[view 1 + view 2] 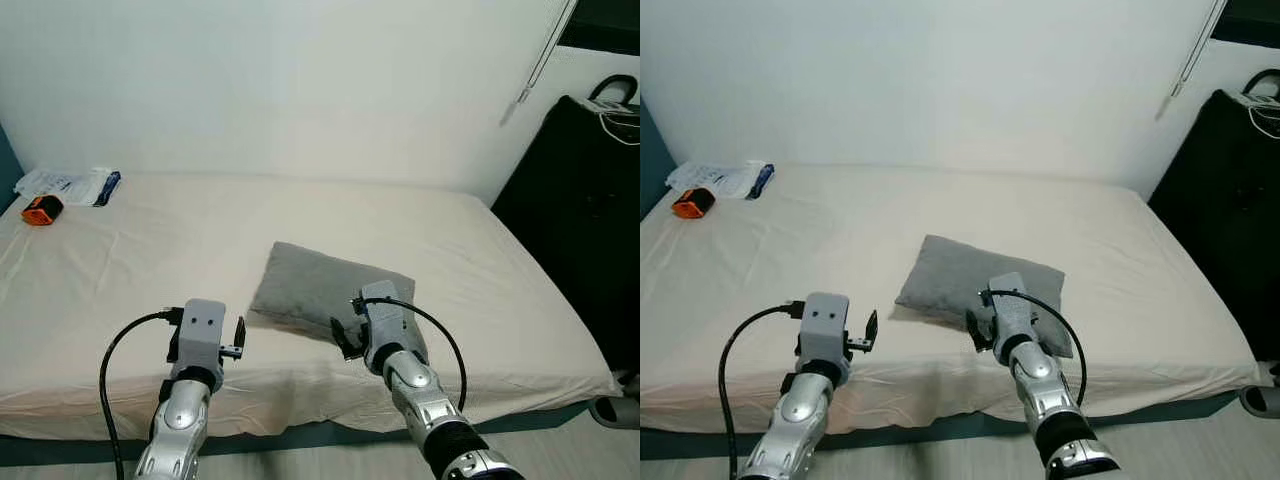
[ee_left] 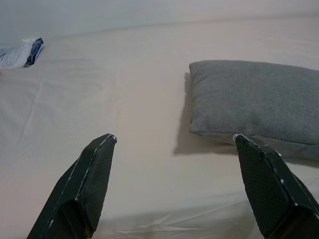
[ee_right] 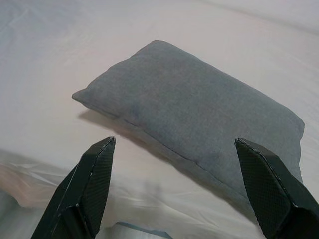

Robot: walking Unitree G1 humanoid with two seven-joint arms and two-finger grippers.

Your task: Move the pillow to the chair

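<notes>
The grey pillow (image 1: 325, 288) lies flat on the bed (image 1: 150, 250), near its front edge, long axis slanting from front-right to back-left. The right gripper (image 3: 174, 189) hovers just before the pillow's near long edge, fingers spread wide, the nearer arm by my judgement. The left gripper (image 2: 174, 186), also wide, hangs beside the pillow's left end (no chair is visible).

Plain grey pillow (image 1: 318, 284). Cream bed (image 1: 150, 250) sheet. Orange-and-black object (image 1: 41, 210) at far corner. White wall (image 1: 300, 80). Black claw fingers (image 2: 84, 184).
</notes>
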